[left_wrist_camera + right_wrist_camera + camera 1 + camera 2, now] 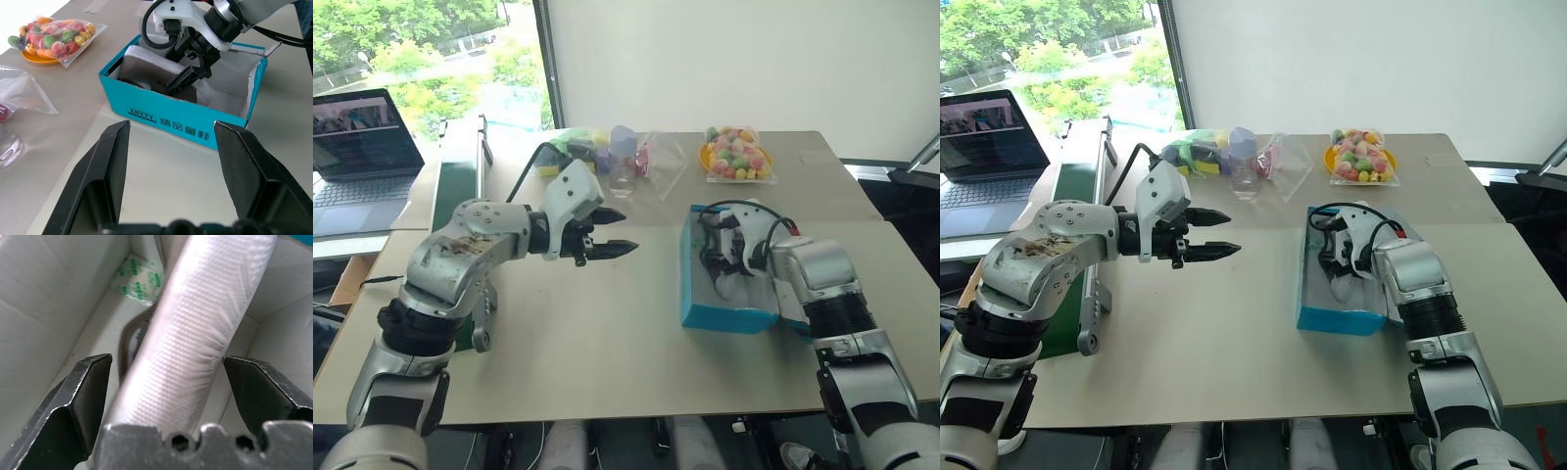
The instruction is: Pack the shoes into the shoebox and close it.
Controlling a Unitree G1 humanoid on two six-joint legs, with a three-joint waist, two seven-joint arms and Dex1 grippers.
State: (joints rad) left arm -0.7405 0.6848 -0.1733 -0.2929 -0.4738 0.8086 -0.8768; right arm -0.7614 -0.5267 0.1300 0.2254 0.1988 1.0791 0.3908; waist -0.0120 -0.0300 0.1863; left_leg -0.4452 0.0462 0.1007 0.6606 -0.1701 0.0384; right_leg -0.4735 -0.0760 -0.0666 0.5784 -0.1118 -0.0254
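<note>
Beige tabletop (607, 333) fills the middle of the head view, and right of centre on it stands the rectangular turquoise-blue cardboard shoebox (724, 315) with its white inside open to view and a dark grey sneaker with a pale ribbed sole (146, 68) lying in it. Right gripper (188, 78) reaches down into the box, its two black fingers spread apart on either side of the sole with a gap at each side, while the left gripper (605, 236) hovers above bare table at centre left, jaws apart and empty. Smaller things line the upper edge: a clear bag of coloured sweets on an orange plate (736, 154) and a clear plastic bottle (623, 162).
</note>
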